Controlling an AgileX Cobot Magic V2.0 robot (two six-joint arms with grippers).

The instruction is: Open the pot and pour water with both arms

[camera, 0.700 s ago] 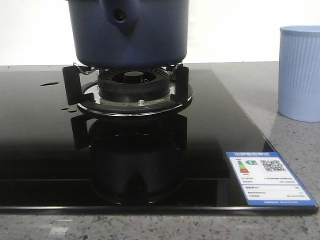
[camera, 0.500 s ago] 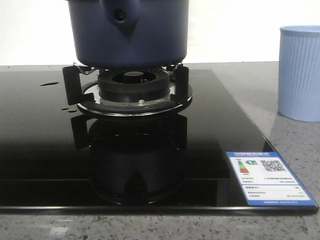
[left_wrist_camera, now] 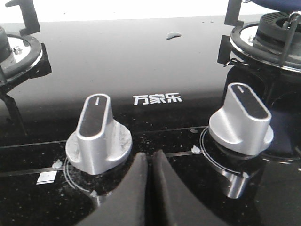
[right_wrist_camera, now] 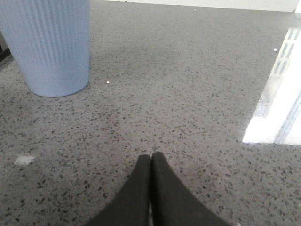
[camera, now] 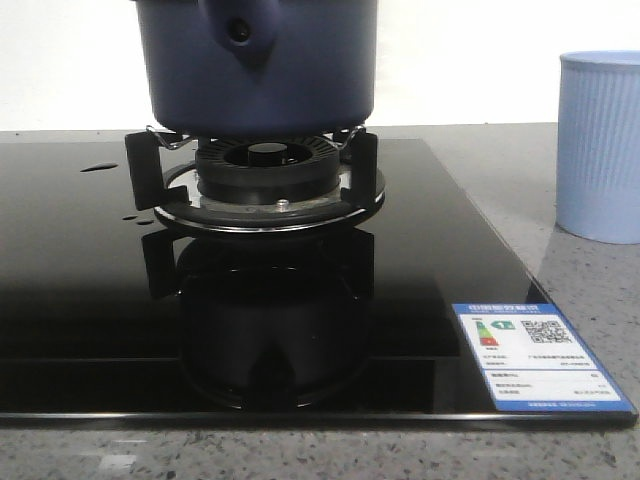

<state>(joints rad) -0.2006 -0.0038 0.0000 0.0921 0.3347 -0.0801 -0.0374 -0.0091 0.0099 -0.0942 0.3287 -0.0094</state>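
The dark navy pot (camera: 258,65) stands on the burner grate (camera: 262,175) at the back of the black glass hob, its handle bracket with the round hole facing me; its top is cut off by the frame edge. Neither arm shows in the front view. My left gripper (left_wrist_camera: 150,157) is shut and empty, low over the hob between two silver knobs. Shut and empty too, my right gripper (right_wrist_camera: 151,157) hovers above the grey speckled counter, near the pale blue ribbed cup (right_wrist_camera: 49,44). Only a sliver of the pot (left_wrist_camera: 282,4) shows in the left wrist view.
The pale blue cup (camera: 599,145) stands on the counter right of the hob. A left knob (left_wrist_camera: 96,134) and a right knob (left_wrist_camera: 242,120) sit on the hob's front strip. A second burner (left_wrist_camera: 14,52) lies to the left. An energy label (camera: 535,355) marks the hob's front right corner.
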